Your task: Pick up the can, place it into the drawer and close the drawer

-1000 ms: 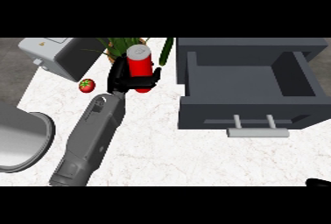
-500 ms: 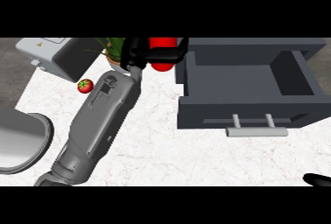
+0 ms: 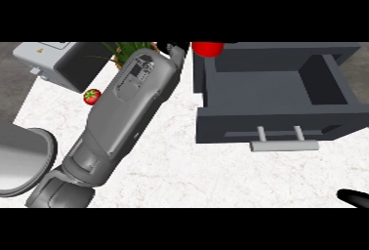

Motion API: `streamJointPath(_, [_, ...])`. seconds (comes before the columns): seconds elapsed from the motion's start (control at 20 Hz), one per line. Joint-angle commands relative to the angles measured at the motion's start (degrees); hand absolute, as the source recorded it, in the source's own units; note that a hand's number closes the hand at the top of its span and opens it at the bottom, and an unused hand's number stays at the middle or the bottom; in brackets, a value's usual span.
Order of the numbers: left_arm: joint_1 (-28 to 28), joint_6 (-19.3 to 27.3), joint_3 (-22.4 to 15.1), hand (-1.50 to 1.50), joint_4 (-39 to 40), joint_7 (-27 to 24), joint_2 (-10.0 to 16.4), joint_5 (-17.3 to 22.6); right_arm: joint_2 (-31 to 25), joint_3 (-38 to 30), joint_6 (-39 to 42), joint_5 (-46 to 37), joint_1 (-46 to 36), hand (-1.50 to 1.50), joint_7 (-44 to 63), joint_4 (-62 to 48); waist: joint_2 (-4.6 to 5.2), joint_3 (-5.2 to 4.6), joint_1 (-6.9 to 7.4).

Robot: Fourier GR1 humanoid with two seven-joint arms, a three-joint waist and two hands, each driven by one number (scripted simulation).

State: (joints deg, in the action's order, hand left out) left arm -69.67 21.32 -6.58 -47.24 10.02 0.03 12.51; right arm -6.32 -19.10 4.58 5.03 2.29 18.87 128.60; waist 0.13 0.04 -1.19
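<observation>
The red can (image 3: 207,48) shows only as a rounded red piece at the picture's top, just above the drawer's far left corner. My left hand (image 3: 174,49) is raised with it; only a sliver of black shows beside the can, at the end of my grey forearm (image 3: 122,112), and the can hangs in the air with it. The dark grey drawer (image 3: 216,97) stands pulled out at the right, its inside bare, its pale handle (image 3: 284,145) facing me. A black tip of my right hand (image 3: 355,197) shows at the lower right corner.
A small red tomato (image 3: 92,96) lies left of the forearm. Behind it stand a grey box-shaped appliance (image 3: 54,63) and a green plant (image 3: 130,49). A round grey basin (image 3: 18,161) fills the left edge. The counter top is white marble.
My left arm has lifted the can off the counter and carried it up and right, towards the drawer's far left corner. The forearm now looms larger. The right hand has not moved.
</observation>
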Motion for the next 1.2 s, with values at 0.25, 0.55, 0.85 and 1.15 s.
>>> streamJointPath(0.25, [-11.94, 3.43, -3.91, 1.5, 12.52, 0.55, -0.03, 4.02, 1.27, 2.12, -1.07, -1.06, -1.11, -1.5, 0.1, 1.27, 0.33, 0.04, -1.53])
streamJointPath(0.55, [-16.54, 3.54, -4.92, 1.5, 18.88, -1.58, -0.03, 8.35, -2.31, -0.44, -1.93, 0.45, -5.87, -1.5, 4.2, -0.63, 0.53, 0.04, -1.9])
streamJointPath(0.85, [-19.81, 7.65, -9.52, 1.5, 23.07, -2.68, -0.03, 10.7, -0.37, 3.07, -3.44, -3.09, -6.82, -1.5, 4.13, -1.11, 0.76, 0.08, -2.85])
streamJointPath(1.15, [-21.69, 14.34, -9.63, -1.5, 28.23, -4.91, -0.03, 12.24, -0.86, 3.42, -0.31, -0.34, -3.53, -1.5, 3.54, 2.09, 1.33, 0.21, -5.89])
